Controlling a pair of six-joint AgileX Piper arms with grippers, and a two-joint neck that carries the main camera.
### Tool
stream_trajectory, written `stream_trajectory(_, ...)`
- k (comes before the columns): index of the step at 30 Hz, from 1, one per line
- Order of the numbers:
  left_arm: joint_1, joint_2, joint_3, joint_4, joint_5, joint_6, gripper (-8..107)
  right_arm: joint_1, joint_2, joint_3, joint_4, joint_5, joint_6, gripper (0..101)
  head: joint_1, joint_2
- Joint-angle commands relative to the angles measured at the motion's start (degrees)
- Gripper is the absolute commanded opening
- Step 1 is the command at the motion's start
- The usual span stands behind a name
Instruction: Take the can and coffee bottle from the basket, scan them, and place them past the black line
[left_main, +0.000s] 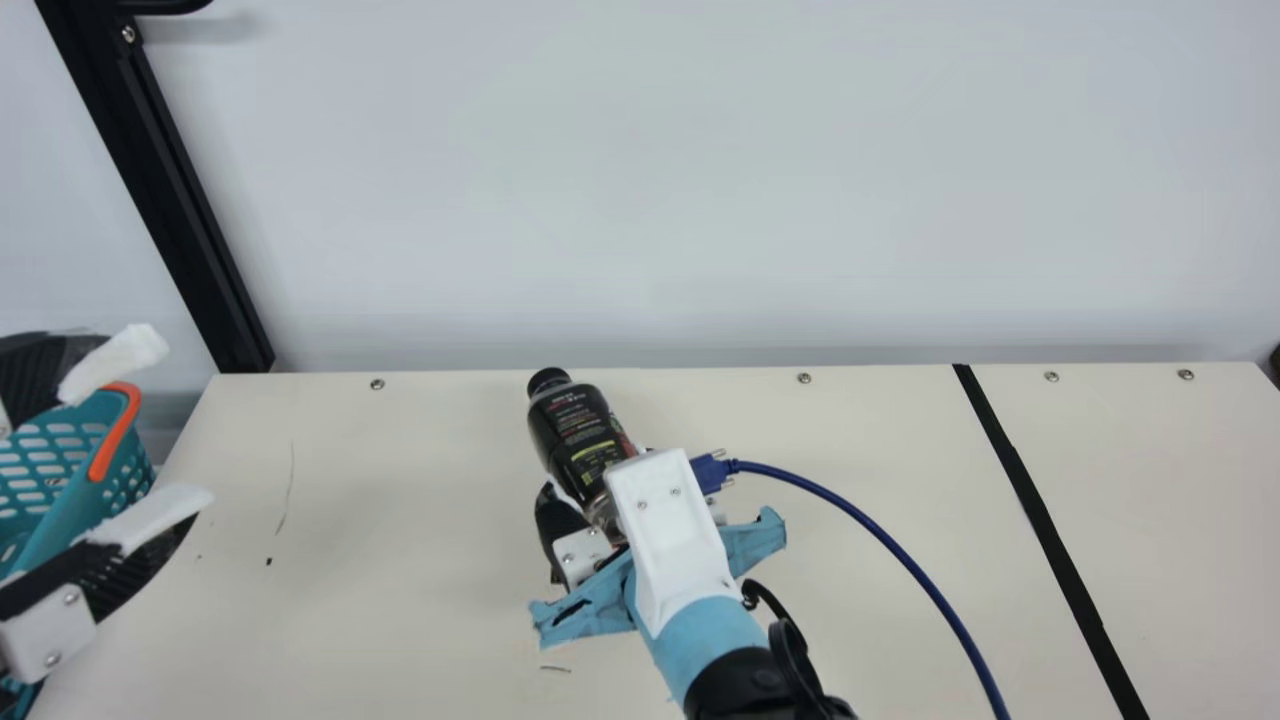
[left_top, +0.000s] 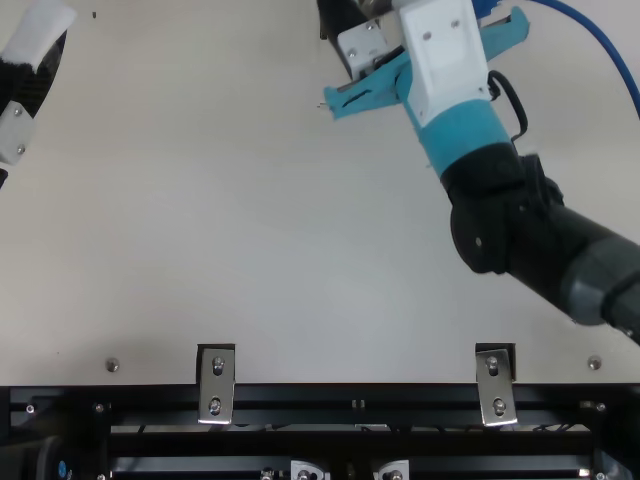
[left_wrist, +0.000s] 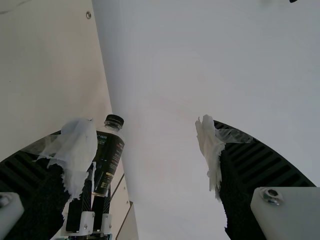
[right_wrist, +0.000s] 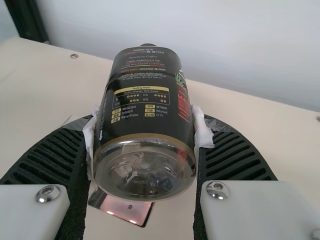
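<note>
My left gripper stands open over the teal basket at the left of the main view; the left wrist view has nothing between the tips of this gripper. The dark coffee bottle is in my right gripper at mid-table, its black cap pointing to the back left. In the right wrist view the bottle has its clear base toward the camera, with the taped tips of my right gripper pressed on both sides. Beyond my left fingers, the left wrist view also shows the bottle.
A flat dark-edged device with a shiny pinkish face lies below the bottle. From a blue plug near my right gripper, a blue cable curves toward the front right. Farther right, the black line crosses the table. A black post stands back left.
</note>
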Motion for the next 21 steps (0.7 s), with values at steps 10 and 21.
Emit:
stream_trajectory(10, 0.0, 0.0, 0.0, 0.0, 0.0, 0.0, 90, -5.7, 2.4, 0.2, 8.4, -3.9, -5.9, 0, -1.8, -0.1)
stream_trajectory(21, 0.0, 0.0, 0.0, 0.0, 0.0, 0.0, 90, -15.0, 0.1, 5.7, 10.7, -9.3, -7.3, 0, -1.8, -0.1)
